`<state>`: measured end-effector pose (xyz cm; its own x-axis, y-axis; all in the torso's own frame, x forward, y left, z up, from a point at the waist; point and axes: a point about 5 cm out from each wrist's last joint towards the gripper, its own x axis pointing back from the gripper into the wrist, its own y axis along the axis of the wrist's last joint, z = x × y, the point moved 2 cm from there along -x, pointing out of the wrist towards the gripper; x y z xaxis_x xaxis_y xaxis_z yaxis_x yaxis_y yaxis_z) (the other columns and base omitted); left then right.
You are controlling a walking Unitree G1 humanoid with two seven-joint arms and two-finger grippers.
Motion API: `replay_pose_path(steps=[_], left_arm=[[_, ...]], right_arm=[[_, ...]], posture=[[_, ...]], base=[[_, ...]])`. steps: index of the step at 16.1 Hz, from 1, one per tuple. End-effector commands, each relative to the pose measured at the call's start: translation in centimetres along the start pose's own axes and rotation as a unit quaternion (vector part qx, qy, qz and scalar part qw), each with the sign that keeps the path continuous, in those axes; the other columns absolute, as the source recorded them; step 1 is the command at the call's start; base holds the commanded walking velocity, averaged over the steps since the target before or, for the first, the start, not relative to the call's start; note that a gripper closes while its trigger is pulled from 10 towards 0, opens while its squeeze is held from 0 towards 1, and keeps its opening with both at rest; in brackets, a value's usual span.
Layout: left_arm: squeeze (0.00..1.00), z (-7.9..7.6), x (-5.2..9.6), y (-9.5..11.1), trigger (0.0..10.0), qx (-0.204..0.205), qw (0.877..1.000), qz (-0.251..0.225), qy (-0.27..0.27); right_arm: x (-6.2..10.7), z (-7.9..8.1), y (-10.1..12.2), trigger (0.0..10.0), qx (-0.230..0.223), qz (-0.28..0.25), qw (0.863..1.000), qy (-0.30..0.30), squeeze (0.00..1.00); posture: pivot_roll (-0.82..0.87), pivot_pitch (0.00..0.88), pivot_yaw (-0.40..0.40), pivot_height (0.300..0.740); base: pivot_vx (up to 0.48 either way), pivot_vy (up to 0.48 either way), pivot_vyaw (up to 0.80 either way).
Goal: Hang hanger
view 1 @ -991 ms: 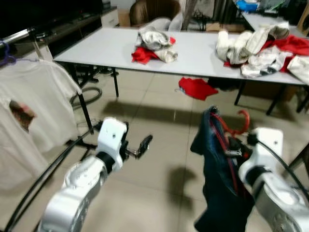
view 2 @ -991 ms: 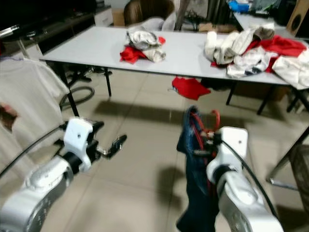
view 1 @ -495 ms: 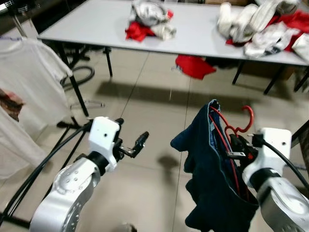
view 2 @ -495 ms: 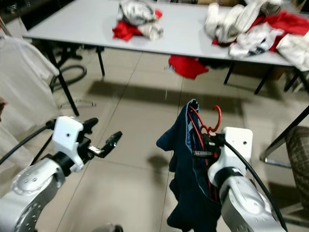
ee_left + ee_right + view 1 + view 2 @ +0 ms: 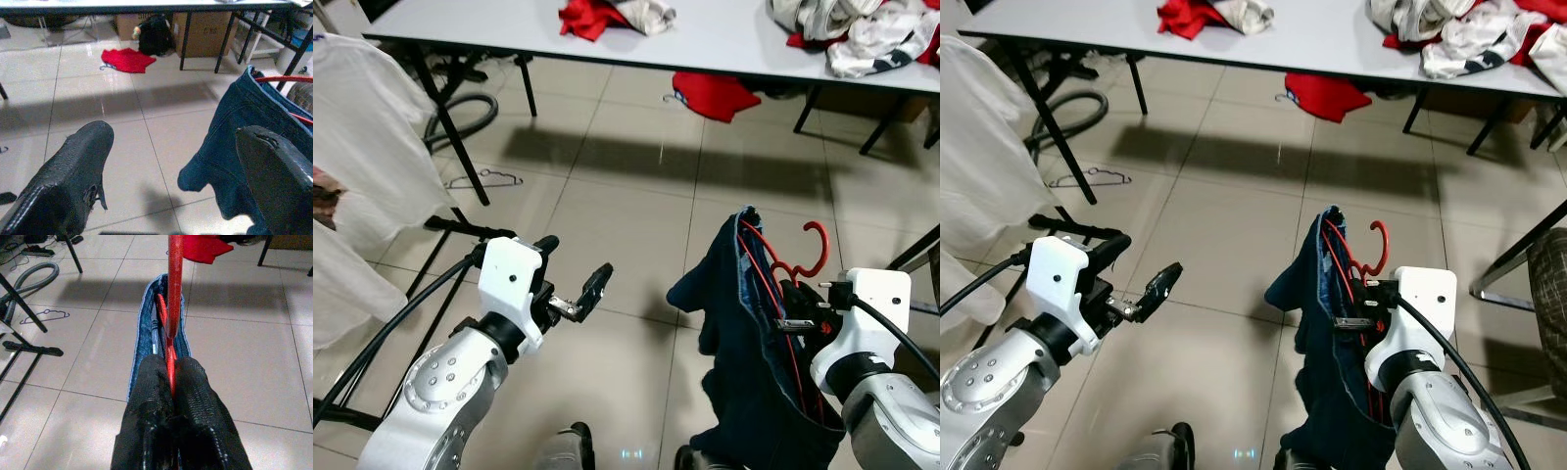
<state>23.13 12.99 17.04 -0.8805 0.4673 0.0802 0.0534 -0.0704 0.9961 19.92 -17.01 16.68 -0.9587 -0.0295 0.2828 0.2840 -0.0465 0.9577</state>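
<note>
A red hanger [image 5: 811,246] carries dark blue jeans [image 5: 745,345] that hang down over the tiled floor. My right gripper [image 5: 170,377] is shut on the hanger's red wire just below the hook, at the lower right in the left eye view. The hanger's stem [image 5: 174,284] rises straight out from between the fingers. My left gripper [image 5: 593,289] is open and holds nothing, out over the floor to the left of the jeans. In the left wrist view the jeans [image 5: 244,127] sit just beyond its far finger [image 5: 274,171].
A black clothes rack [image 5: 458,147] with white T-shirts [image 5: 362,127] stands at my left. Ahead is a grey table [image 5: 724,39] with heaps of clothes. A red cloth [image 5: 717,94], a wire hanger [image 5: 484,179] and a grey hose [image 5: 460,113] lie on the floor.
The camera has tilted down, so table and rack slid up in the picture. The right gripper keeps its hold on the hanger and the left gripper stays open.
</note>
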Motion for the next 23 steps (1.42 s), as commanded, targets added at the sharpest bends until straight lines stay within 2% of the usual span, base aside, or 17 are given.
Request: replay_pose_path(steps=[1,9,13,15,17,20,23], left_arm=[[0.0,-0.1,0.4,0.0,10.0,-0.001,1.0,0.004,0.003],[0.0,-0.2,-0.9,-0.1,10.0,0.0,1.0,-0.003,0.004],[0.0,0.5,-2.3,0.1,10.0,-0.006,1.0,-0.021,0.015],[0.0,0.9,-2.8,-0.6,10.0,-0.011,1.0,-0.01,0.024],[0.0,1.2,-3.1,-1.9,10.0,-0.017,0.999,0.018,0.032],[0.0,1.6,-3.1,-2.3,10.0,-0.01,0.999,0.015,0.046],[0.0,2.3,-3.5,-2.4,10.0,-0.005,0.998,0.008,0.066]], right_arm=[[0.5,0.3,0.8,10.0,0.005,-0.017,1.0,0.01,0.0],[-0.9,-0.2,1.9,10.0,0.018,-0.038,0.999,0.01,0.0],[-2.5,-0.4,2.8,10.0,0.028,-0.061,0.998,0.015,0.0],[-3.4,-0.5,2.2,10.0,0.037,-0.052,0.998,0.017,0.0],[-4.0,-0.5,1.4,10.0,0.033,-0.04,0.999,0.017,0.0],[-4.4,-0.4,0.9,10.0,0.009,-0.041,0.999,0.026,0.0],[-4.7,-0.4,0.3,10.0,0.011,-0.037,0.999,0.027,0.0]], posture=[[-0.03,0.241,0.023,0.74],[-0.05,0.166,0.015,0.74],[-0.05,0.057,-0.001,0.74],[-0.04,0.0,-0.004,0.74],[-0.03,0.0,-0.002,0.74],[-0.03,0.0,-0.005,0.74],[-0.03,0.0,-0.004,0.74]], base=[[0.0,0.0,0.0],[0.0,0.0,0.0],[0.0,0.0,0.0],[0.0,0.0,0.0],[0.0,0.0,0.0],[0.0,0.0,0.0],[0.0,0.0,0.0]])
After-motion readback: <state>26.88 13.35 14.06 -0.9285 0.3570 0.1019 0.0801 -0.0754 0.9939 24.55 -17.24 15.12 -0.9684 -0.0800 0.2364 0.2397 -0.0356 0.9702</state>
